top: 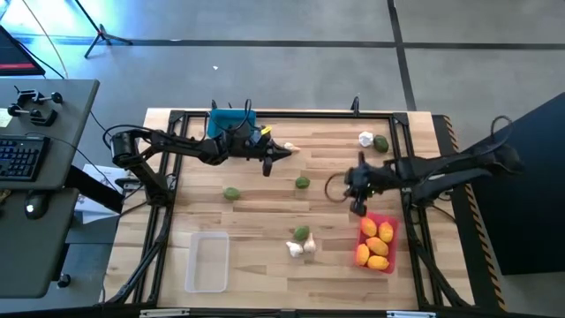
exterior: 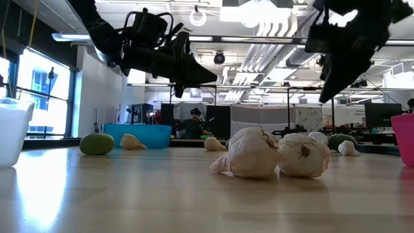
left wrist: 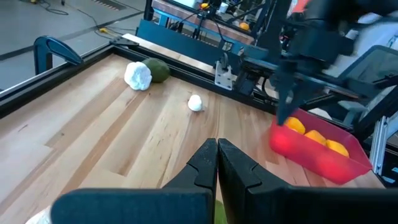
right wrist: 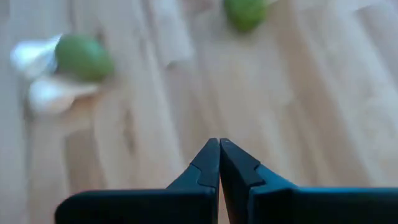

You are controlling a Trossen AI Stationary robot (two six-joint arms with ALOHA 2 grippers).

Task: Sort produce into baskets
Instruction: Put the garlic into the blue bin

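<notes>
My left gripper [top: 284,153] is shut and empty, held in the air right of the blue basket [top: 231,122]. My right gripper [top: 357,208] is shut and empty, just above the far left corner of the red basket [top: 378,240], which holds several yellow fruits [top: 374,247]. The clear basket [top: 207,261] stands near the front left. Green fruits lie on the table in the middle [top: 302,183], to the left [top: 231,193] and at the far right [top: 381,143]. Another green fruit [right wrist: 84,56] lies beside two garlic bulbs [exterior: 249,154] near the front. One more bulb [top: 365,137] lies at the far right.
A black frame [top: 406,168] runs around the work area. A small pale bulb [left wrist: 195,103] lies on the wood between my two arms. A desk with a keyboard [top: 22,157] stands left of the table. A person [exterior: 192,123] sits in the room beyond.
</notes>
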